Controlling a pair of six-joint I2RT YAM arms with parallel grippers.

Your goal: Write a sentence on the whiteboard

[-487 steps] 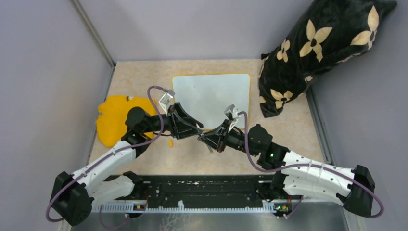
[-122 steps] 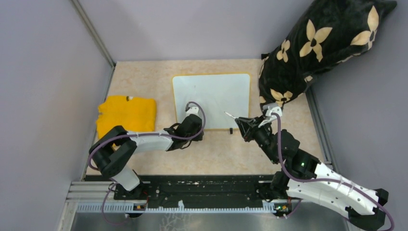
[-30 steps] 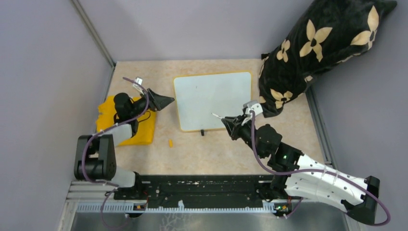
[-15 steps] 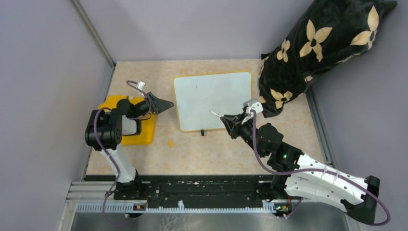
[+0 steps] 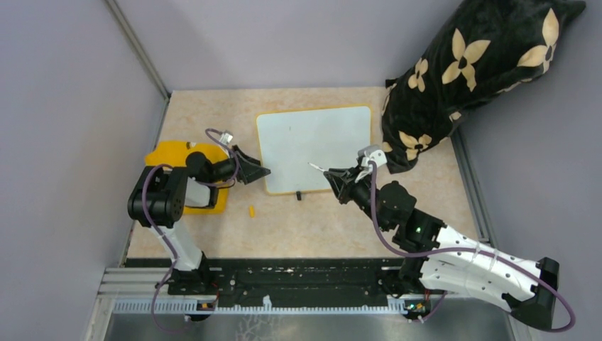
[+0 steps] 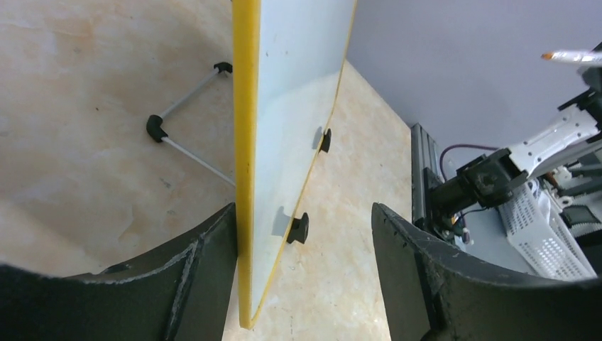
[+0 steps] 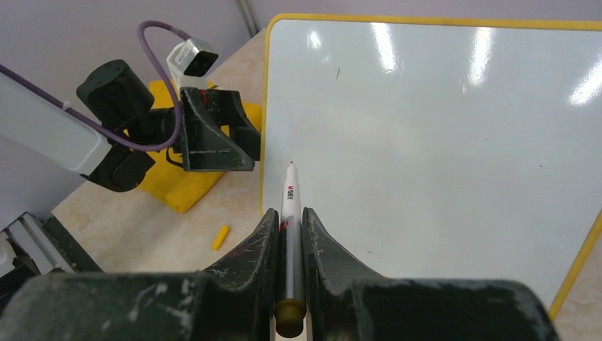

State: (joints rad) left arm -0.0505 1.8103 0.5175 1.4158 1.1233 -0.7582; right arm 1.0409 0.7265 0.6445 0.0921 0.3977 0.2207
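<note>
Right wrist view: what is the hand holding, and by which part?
The right hand pinches a marker by its rear barrel; tip sticks out over the whiteboard.

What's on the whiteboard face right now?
No writing visible on the whiteboard, only glare and a tiny speck. The marker in the right gripper points over its left part; part of the near edge is hidden under that gripper.

Your left arm (image 5: 177, 241) and right arm (image 5: 465, 264) wear white shells between black joints. A purple cable (image 7: 152, 23) trails along each, and the black jaws look scuffed and chipped grey.
</note>
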